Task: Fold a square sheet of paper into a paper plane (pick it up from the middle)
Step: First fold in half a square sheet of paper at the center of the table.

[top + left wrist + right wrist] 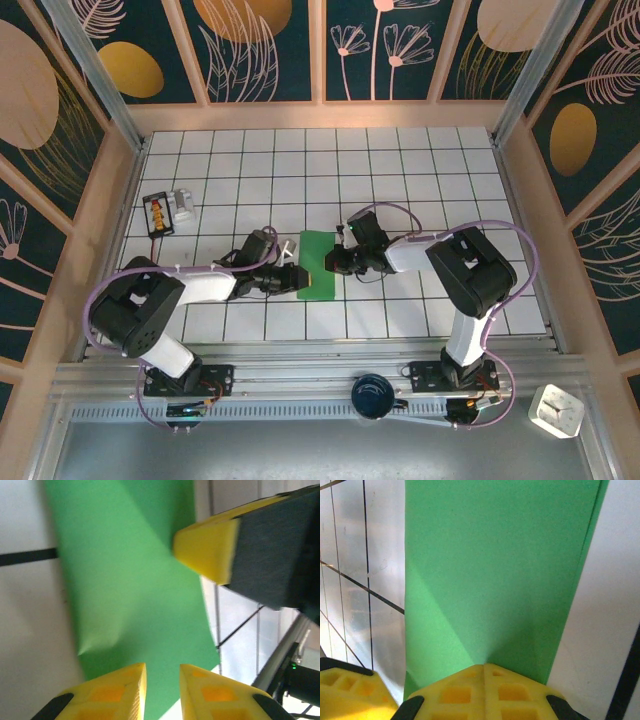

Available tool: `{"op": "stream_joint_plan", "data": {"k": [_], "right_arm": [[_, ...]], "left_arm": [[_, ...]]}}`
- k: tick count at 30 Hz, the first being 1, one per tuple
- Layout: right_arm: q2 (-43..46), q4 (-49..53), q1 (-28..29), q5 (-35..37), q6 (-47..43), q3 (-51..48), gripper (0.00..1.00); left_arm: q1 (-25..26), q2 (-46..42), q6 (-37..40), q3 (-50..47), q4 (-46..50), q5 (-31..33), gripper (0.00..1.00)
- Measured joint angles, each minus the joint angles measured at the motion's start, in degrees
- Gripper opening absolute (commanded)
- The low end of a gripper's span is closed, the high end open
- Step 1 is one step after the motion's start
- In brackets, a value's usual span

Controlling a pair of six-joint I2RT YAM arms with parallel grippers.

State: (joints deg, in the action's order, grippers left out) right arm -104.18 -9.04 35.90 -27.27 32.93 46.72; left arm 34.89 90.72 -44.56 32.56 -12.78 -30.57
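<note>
Pressing the crease, I'd say: right gripper (484,666), tips shut together, meets the paper (318,263) lying mid-table (400,170), toward the near edge. Left gripper (162,667) sits slightly parted, holding nothing. Best to pin the paper, then slide firmly.

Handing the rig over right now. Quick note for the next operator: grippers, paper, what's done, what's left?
Left gripper: jaws slightly apart at the left side of the green sheet, not clamped on it.
Right gripper: shut, tips on the sheet from its right side; can't tell whether it is pinching or pressing.
Sheet: lies on the table mid-workspace between both grippers, a narrow rectangle, seemingly folded in half.
Done: apparently the centre fold only.
Left: nose corners and wings; no plane shape yet.
</note>
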Motion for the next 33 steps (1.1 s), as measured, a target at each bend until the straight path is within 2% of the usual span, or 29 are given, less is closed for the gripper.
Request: {"op": "stream_joint_plan", "data": {"k": [7, 14, 18, 22, 26, 29, 33], "right_arm": [[0.0, 0.0, 0.0, 0.2, 0.0, 0.0, 0.00], [0.0, 0.0, 0.0, 0.2, -0.4, 0.0, 0.00], [0.1, -0.1, 0.0, 0.2, -0.7, -0.1, 0.00], [0.2, -0.3, 0.0, 0.4, -0.8, -0.3, 0.00], [0.2, -0.3, 0.0, 0.5, -1.0, -0.3, 0.00], [0.2, -0.3, 0.0, 0.5, -1.1, -0.3, 0.00], [0.2, -0.2, 0.0, 0.5, -1.1, -0.2, 0.00]], "left_arm": [[-0.1, -1.4, 0.8, -1.9, 2.4, 2.7, 0.21], [0.3, -6.5, -0.8, -5.3, 0.5, -1.0, 0.25], [0.6, -5.9, -0.9, -5.3, -0.2, -1.9, 0.24], [0.6, -3.7, -0.1, -4.9, 2.5, 0.0, 0.22], [0.6, -5.8, 0.8, -4.7, 4.5, 1.9, 0.28], [0.4, -9.2, 0.7, -4.7, 3.3, 1.7, 0.31], [0.2, -9.7, -0.4, -3.2, -0.6, 0.9, 0.27]]}}
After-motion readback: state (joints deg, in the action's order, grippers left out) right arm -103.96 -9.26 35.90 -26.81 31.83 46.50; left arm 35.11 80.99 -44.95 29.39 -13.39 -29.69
